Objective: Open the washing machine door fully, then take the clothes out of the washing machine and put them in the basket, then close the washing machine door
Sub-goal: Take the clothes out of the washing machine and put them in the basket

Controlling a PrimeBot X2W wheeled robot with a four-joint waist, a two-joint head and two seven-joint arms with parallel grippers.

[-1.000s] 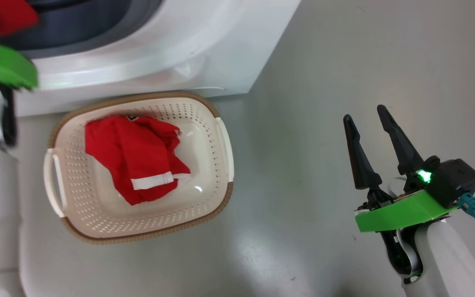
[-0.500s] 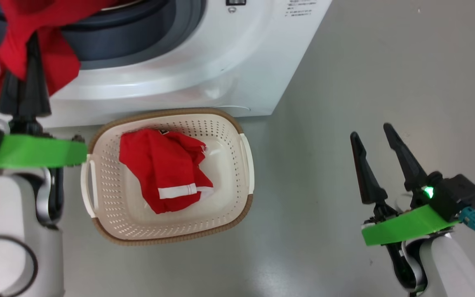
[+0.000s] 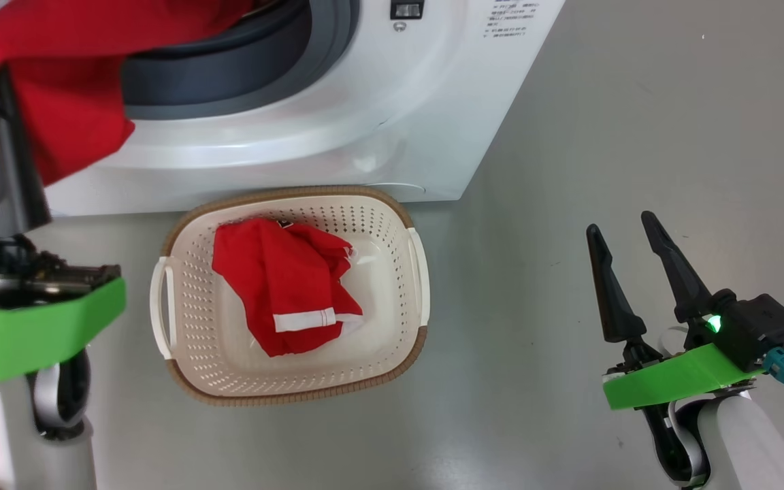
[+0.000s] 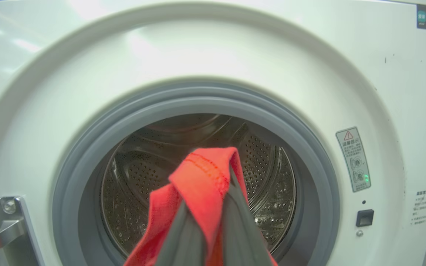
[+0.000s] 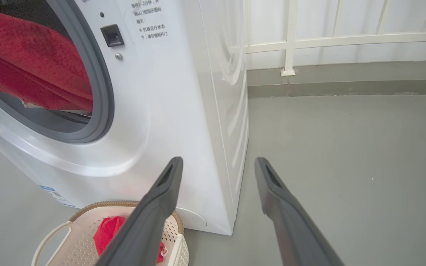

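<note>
A: Where's the red cloth point(image 4: 202, 173)?
B: Pinched in your left end effector point(image 4: 209, 221), before the washer point(image 4: 309, 74) mouth, its tail reaching into the drum point(image 4: 272, 177). Another red piece point(image 3: 283, 286) lies in the basket point(image 3: 297, 397) on the floor point(image 3: 569, 136) below.
A: And the other side?
B: Your right end effector point(image 3: 620, 223) is spread wide, holding nothing, over the floor right of the basket.

**Left Gripper Clamped, Right Gripper Spread**

The left gripper point(image 3: 4, 95) was seen at the left edge of the head view. Its two dark fingers were pressed together and pointed up the frame, with a fold of the clothes point(image 4: 202, 173) pinched between them. Its green wrist collar point(image 3: 24, 333) was carried on a pale forearm. The right gripper point(image 3: 619, 224) was held low at the right, with its fingers parted wide and tilted slightly leftward above a pale forearm point(image 3: 746, 442).
</note>
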